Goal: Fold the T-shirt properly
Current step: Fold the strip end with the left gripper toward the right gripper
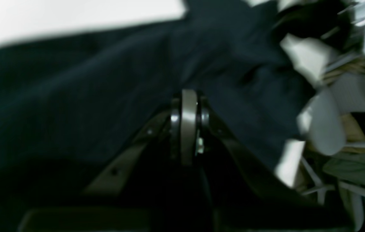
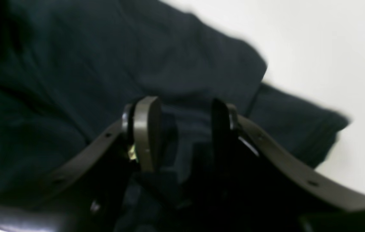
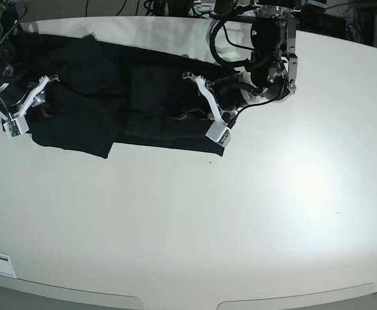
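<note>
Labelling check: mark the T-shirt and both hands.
T-shirt (image 3: 156, 97), base view, its middle.
Left hand (image 1: 189, 96), left wrist view, fingertips shut together.
Right hand (image 2: 182, 109), right wrist view, gap between fingertips.

Left fingers pressed together (right fingers parted).

Both wrist views badly smeared. Left wrist: clutter at right just pale and tan streaks, can't tell what. Whether the left gripper pinches any T-shirt cloth: can't tell, tips lost in blur. Right wrist: shirt runs off frame left and top. Base view: right gripper tips too small to read, arm cut by left edge.
</note>
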Controlling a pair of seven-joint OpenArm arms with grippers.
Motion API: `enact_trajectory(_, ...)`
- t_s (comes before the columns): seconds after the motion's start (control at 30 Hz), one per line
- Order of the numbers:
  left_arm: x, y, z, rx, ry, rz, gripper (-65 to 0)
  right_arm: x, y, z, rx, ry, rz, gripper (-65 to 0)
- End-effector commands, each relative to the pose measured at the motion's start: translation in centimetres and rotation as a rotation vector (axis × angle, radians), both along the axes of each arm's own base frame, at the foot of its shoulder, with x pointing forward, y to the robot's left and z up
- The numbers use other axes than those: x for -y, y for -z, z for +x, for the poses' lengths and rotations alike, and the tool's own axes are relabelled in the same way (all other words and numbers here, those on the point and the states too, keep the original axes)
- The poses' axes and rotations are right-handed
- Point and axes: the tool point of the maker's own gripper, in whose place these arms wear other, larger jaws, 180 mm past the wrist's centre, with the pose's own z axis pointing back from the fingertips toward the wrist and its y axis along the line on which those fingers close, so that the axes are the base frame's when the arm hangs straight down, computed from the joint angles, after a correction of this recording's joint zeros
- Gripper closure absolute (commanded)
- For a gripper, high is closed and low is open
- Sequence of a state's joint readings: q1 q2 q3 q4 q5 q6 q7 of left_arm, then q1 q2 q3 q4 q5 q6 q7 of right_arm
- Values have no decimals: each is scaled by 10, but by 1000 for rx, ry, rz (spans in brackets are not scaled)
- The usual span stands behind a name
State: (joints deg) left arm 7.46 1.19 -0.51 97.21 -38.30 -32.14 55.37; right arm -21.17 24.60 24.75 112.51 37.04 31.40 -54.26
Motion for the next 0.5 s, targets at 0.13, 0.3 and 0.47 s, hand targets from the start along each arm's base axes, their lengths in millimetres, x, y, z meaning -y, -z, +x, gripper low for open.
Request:
enact_trajectory(0.13,-25,18,12,-13,-64,60,0,17,-49,20,166,76,-35,-308)
enact_trajectory(0.3,-61,28,11,-29,-93,133,0,79,-62,4,144,321,-79,-379)
enact_trajectory(0.47,-67,21,14,-41,-118,87,0,119,-37,-23,42,497,96,-379)
